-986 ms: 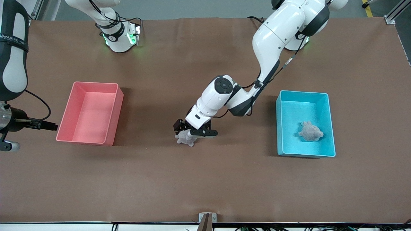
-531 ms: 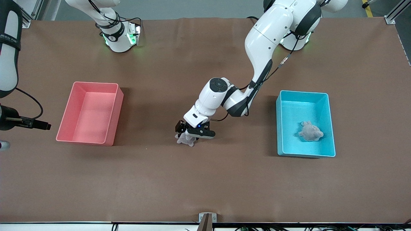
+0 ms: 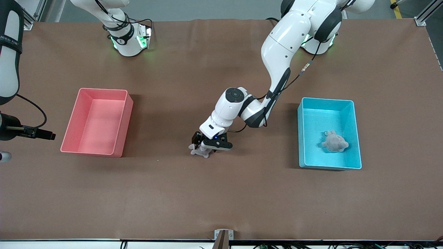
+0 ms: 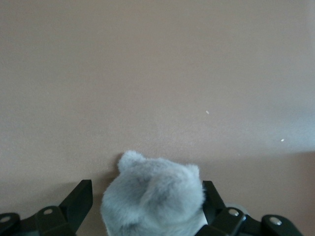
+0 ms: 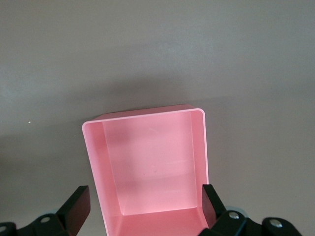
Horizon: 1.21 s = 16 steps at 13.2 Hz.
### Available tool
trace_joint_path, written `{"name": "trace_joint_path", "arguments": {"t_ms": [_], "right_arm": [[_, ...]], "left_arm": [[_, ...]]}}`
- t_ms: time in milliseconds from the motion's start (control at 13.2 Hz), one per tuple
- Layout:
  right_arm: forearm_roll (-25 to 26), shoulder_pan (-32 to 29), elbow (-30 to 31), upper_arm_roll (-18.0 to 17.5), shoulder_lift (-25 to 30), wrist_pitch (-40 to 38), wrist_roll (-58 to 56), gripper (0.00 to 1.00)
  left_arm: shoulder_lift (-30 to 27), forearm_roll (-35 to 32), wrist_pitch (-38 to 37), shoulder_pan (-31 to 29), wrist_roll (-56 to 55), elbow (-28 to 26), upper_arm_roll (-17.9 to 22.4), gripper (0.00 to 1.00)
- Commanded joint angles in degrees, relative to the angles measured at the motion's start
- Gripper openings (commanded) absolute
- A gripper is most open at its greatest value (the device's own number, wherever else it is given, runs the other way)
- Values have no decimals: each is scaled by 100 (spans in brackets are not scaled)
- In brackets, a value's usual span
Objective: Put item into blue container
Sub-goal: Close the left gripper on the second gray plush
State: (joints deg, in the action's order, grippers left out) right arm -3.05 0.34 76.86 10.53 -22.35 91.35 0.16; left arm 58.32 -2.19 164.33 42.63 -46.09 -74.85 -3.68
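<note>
One grey plush toy (image 3: 334,143) already lies in the blue container (image 3: 356,132) — my left gripper (image 3: 204,147) straddles the second plush (image 4: 155,199), fingers spread, not yet clamped (right gripper (image 5: 142,209) waits agape, empty, over the pink bin (image 5: 199,147)).

The only lettering I can make out is on the black band (image 3: 8,41) wrapped around my right arm (image 3: 8,62), at the edge of the front view. It shows white capitals cut off by the frame, roughly "JEED" followed by a few more characters I cannot read. Nothing else carries readable text.
</note>
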Motion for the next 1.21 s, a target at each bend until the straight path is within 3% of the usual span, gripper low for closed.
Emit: {"name": "trace_joint_path", "arguments": {"t_ms": [0,152,379,683,986,1138], "right_arm": [[-29,-52,-118,-69,56,-214,-51,100],[-20,-26,-189,-77,64,-240,-7,100],[-64,-17,-189,-104,134,-258,37,100],[-38,54,-189,-86,144,-407,72,100],[-28,54,-251,-77,152,-460,107,100],[-55,54,-225,-69,275,-477,98,100]], "left_arm": [[110,-10,125,122,22,111,104,97],[119,-10,125,140,4,93,104,90],[127,-1,125,140,-31,93,104,61],[49,17,125,149,-49,85,104,33],[-485,34,-110,70,-58,-265,95,29],[-1057,43,-986,0,-66,-425,87,29]]}}
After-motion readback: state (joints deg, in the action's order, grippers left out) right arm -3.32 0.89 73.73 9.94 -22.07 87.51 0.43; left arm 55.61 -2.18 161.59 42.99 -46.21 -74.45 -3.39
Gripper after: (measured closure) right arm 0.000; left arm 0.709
